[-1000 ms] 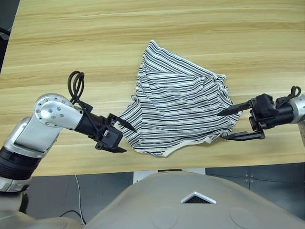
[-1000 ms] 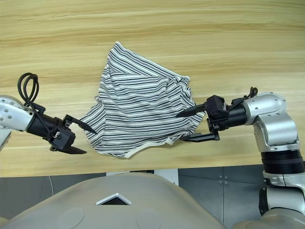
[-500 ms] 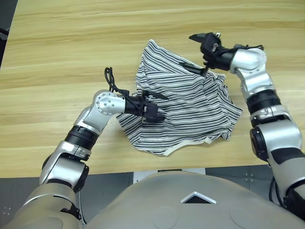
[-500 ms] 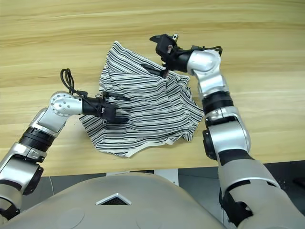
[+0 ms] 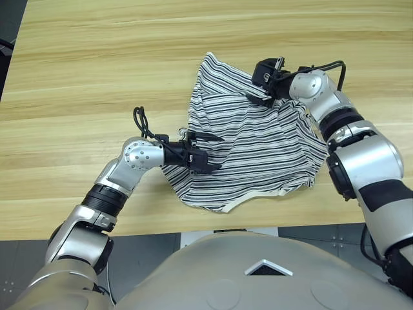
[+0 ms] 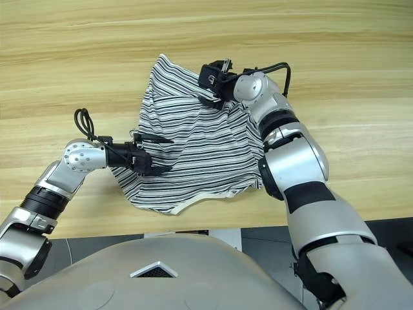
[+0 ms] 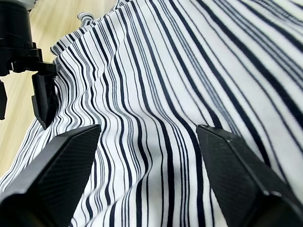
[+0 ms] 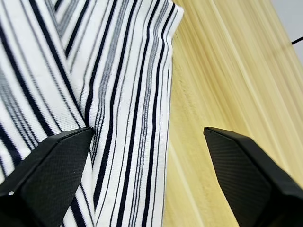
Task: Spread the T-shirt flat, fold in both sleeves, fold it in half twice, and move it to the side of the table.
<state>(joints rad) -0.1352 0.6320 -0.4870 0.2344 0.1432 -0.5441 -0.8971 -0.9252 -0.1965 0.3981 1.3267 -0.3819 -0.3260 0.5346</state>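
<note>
A black-and-white striped T-shirt (image 5: 251,145) lies crumpled in the middle of the wooden table (image 5: 97,64). My left gripper (image 5: 215,153) is over the shirt's left part, open, with striped cloth (image 7: 156,94) between its spread fingers (image 7: 66,175). My right gripper (image 5: 258,87) is at the shirt's far edge, open as well. In the right wrist view its fingers (image 8: 47,175) straddle the shirt's hem (image 8: 142,94) and bare wood (image 8: 213,71). The left wrist view also catches the right gripper (image 7: 33,75) farther off on the cloth.
Bare wood spreads wide to the left, right and far side of the shirt. The table's near edge (image 5: 129,229) runs just below the shirt's lower hem (image 5: 226,206).
Both grippers came in from the shirt's left and right sides onto the cloth. Over the last half second the right gripper dropped to the far edge and the left shifted slightly nearer.
</note>
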